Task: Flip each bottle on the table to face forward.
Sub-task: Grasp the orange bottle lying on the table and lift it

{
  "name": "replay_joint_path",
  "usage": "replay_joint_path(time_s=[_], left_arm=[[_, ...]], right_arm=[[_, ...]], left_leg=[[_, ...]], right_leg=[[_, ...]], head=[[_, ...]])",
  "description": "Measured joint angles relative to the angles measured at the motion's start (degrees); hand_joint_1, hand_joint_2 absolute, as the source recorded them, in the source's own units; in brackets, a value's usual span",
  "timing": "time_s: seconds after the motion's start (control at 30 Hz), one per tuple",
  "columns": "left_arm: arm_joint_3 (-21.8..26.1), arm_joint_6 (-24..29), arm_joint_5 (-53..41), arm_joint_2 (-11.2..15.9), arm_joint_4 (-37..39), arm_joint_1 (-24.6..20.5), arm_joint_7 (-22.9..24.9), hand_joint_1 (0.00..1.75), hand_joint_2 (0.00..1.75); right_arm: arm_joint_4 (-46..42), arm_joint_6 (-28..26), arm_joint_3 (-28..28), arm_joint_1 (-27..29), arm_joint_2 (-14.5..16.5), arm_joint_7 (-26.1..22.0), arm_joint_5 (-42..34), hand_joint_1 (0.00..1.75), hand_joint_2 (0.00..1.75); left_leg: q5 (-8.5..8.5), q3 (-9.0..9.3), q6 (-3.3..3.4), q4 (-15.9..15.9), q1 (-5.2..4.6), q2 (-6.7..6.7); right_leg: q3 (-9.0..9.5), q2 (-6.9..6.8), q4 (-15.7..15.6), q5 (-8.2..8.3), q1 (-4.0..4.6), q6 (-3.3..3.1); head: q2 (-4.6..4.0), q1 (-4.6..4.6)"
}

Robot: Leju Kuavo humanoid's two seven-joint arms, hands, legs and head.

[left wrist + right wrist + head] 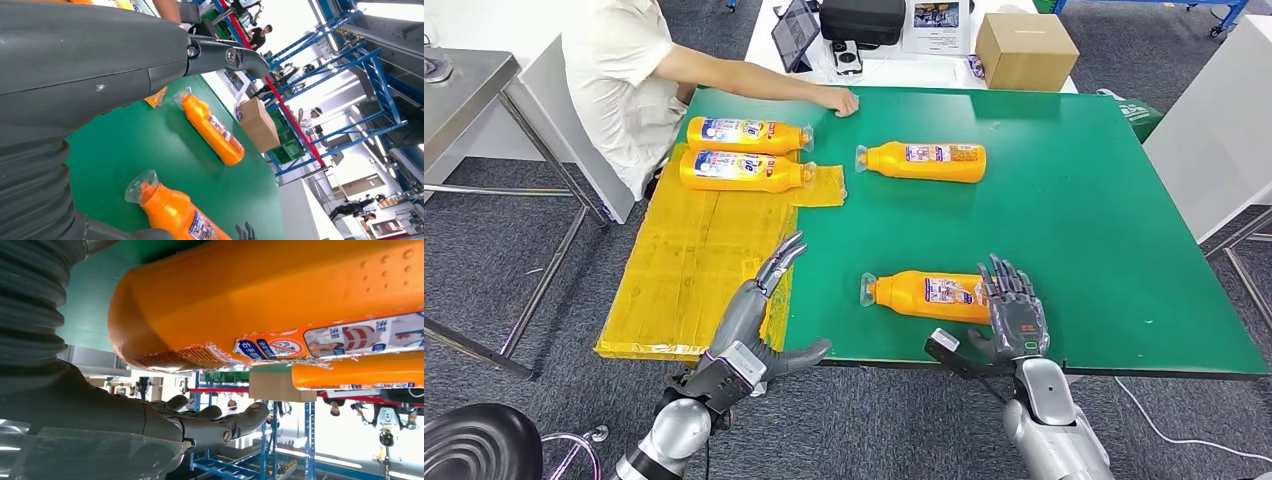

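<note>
Two silver metallic forearms with smooth rounded shells are seen. Left many-fingered hand [759,320]: grey palm shell, dark slender fingers with silver links, small label plate near the wrist. Right many-fingered hand [1014,312]: dark grey, orange marking on the back, black block at the wrist. Grey ribbed wrist cover [30,195] and bright screw heads [192,51] at finger hinges are visible up close.

Your right hand [1014,312] covers the near bottle's [929,296] base end; bottle label print too small to read; person [639,70] cut off at the top edge.
</note>
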Motion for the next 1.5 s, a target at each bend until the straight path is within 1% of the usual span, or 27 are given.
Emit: replay_joint_path(time_s=[0.2, 0.27, 0.43, 0.5, 0.63, 0.67, 0.7, 0.77, 0.8, 0.83, 0.87, 1.0, 1.23, 1.37, 1.5], left_arm=[[-0.12, -0.13, 0.52, -0.03, 0.01, -0.02, -0.13, 0.0, 1.75], [-0.16, -0.16, 0.62, -0.08, 0.08, -0.11, -0.05, 0.0, 1.75], [-0.22, -0.14, 0.2, -0.11, 0.95, -0.81, 0.45, 0.0, 1.75], [-0.23, -0.14, 0.19, -0.11, 1.31, -0.98, 0.51, 0.0, 1.75], [-0.39, -0.37, 0.61, -0.12, 2.12, -1.55, 0.43, 0.0, 1.75], [-0.49, -0.51, 0.82, -0.15, 2.35, -1.8, 0.33, 0.0, 1.75], [-0.58, -0.66, 1.1, -0.23, 2.58, -2.04, 0.19, 0.0, 1.75], [-0.75, -0.97, 1.77, -0.49, 3.08, -2.53, -0.14, 0.0, 1.75], [-0.88, -1.1, 2.15, -0.65, 3.32, -2.77, -0.31, 0.0, 1.75], [-1.05, -1.22, 2.45, -0.81, 3.57, -3.01, -0.46, 0.0, 1.75], [-1.24, -1.31, 2.69, -0.94, 3.79, -3.22, -0.58, 0.0, 1.75], [-1.66, -1.69, 3.17, -1.45, 4.58, -3.77, -0.83, 0.0, 1.75], [-1.7, -1.74, 3.22, -1.84, 5.4, -4.03, -0.85, 0.0, 1.75], [-1.74, -1.75, 3.3, -1.89, 5.64, -4.12, -0.89, 0.0, 1.75], [-1.9, -1.98, 3.85, -1.9, 5.89, -4.2, -1.03, 0.0, 1.75]], right_arm=[[1.41, 0.92, 0.49, -0.82, 0.03, 0.1, -1.79, 0.0, 1.75], [2.9, 2.98, 0.69, -1.78, 0.04, 0.18, -3.1, 0.0, 1.75], [8.36, 10.8, 1.28, -6.17, -0.09, 1.79, -5.45, 0.0, 1.75], [10.22, 12.12, 1.38, -7.55, -0.22, 1.92, -5.99, 0.0, 1.75], [13.42, 12.6, 1.64, -9.67, -0.45, 1.34, -6.56, 0.02, 1.75], [14.19, 12.64, 1.73, -10.15, -0.5, 0.99, -6.67, 0.13, 1.75], [14.9, 12.82, 1.79, -10.59, -0.53, 0.54, -6.86, 0.46, 1.75], [16.16, 13.74, 1.88, -11.46, -0.6, -0.5, -7.31, 1.2, 1.75], [16.71, 14.31, 1.98, -11.85, -0.65, -1.02, -7.47, 1.5, 1.75], [17.23, 14.81, 2.12, -12.23, -0.74, -1.45, -7.57, 1.58, 1.75], [17.68, 15.23, 2.28, -12.6, -0.85, -1.85, -7.64, 1.62, 1.75], [19.21, 16.87, 2.76, -13.97, -1.25, -2.77, -8.0, 1.62, 1.75], [20.33, 17.07, 3.01, -15.02, -1.44, -2.99, -8.3, 1.62, 1.75], [20.6, 17.19, 3.21, -15.24, -1.52, -3.03, -8.3, 1.75, 1.75], [20.93, 18.94, 3.34, -15.55, -1.7, -3.77, -8.61, 1.75, 1.75]], left_leg=[[0.0, 0.01, 0.0, 0.0, 0.0, 0.01], [0.0, 0.04, 0.0, 0.0, 0.0, 0.03], [-0.06, 0.4, -0.02, 0.0, 0.0, 0.29], [-0.11, 0.58, -0.01, 0.0, 0.0, 0.35], [-0.21, 0.94, 0.04, -0.01, 0.0, 0.34], [-0.2, 0.98, 0.05, -0.01, 0.0, 0.34], [-0.19, 0.98, 0.06, -0.01, 0.0, 0.34], [-0.15, 1.0, 0.09, -0.01, -0.01, 0.34], [-0.12, 1.0, 0.12, -0.01, -0.01, 0.34], [-0.1, 1.0, 0.13, -0.01, -0.02, 0.34], [-0.08, 1.0, 0.14, -0.01, -0.02, 0.35], [-0.03, 1.0, 0.15, 0.0, -0.02, 0.35], [-0.01, 0.94, 0.16, 0.0, 0.0, 0.35], [-0.01, 0.92, 0.16, 0.0, 0.0, 0.34], [-0.02, 0.92, 0.16, 0.0, -0.01, 0.35]], right_leg=[[0.0, 0.0, 0.0, 0.01, 0.0, 0.0], [0.01, 0.01, 0.0, 0.01, 0.0, 0.0], [0.17, 0.16, -0.04, 0.01, 0.0, -0.01], [0.17, 0.2, -0.06, 0.0, 0.0, -0.02], [0.14, 0.2, -0.1, -0.12, 0.0, -0.15], [0.16, 0.2, -0.1, -0.13, 0.0, -0.18], [0.18, 0.2, -0.1, -0.11, 0.0, -0.18], [0.25, 0.21, -0.09, -0.02, 0.0, -0.12], [0.38, 0.21, -0.09, 0.03, 0.0, -0.07], [0.51, 0.22, -0.09, 0.1, 0.0, -0.04], [0.64, 0.23, -0.09, 0.15, 0.0, -0.03], [0.73, 0.24, -0.09, 0.22, 0.0, -0.07], [0.71, 0.23, -0.08, 0.19, 0.02, -0.08], [0.68, 0.23, -0.09, 0.17, 0.01, -0.08], [0.67, 0.24, -0.09, 0.17, 0.01, -0.07]], head=[[0.0, 0.01], [0.0, 0.01], [0.0, 0.01], [0.0, 0.02], [0.0, 0.02], [0.0, 0.02], [0.0, 0.02], [0.0, 0.02], [0.0, 0.02], [0.0, 0.02], [0.0, 0.02], [0.0, 0.02], [0.0, 0.01], [0.0, 0.01], [0.0, 0.02]])
